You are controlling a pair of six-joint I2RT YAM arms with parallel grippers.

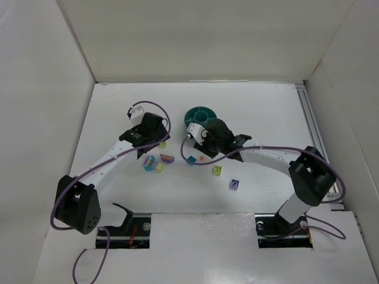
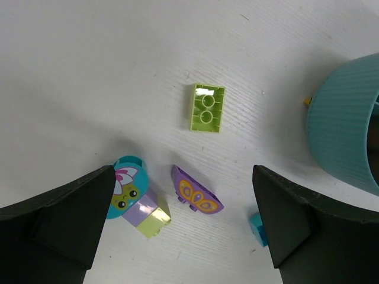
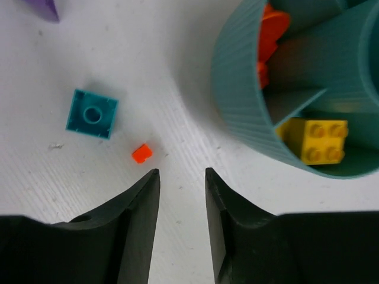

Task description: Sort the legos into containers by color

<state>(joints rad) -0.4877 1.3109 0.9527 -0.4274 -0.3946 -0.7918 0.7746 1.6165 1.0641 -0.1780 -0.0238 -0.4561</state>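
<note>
Tabletop [image 1: 266, 112] white, faintly scuffed, boxed by plain white walls [image 1: 207, 35]; left fingers [image 2: 53, 225] spread wide, right fingers [image 3: 139, 219] narrowly parted, empty.

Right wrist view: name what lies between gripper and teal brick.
A tiny orange piece, between right gripper and teal brick, in the right wrist view.

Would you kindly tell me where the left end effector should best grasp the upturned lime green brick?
The lime green brick lies flat, studs down, with bare table along both long sides; I would come straight down and pinch across its narrow width, on the two long walls.
</note>
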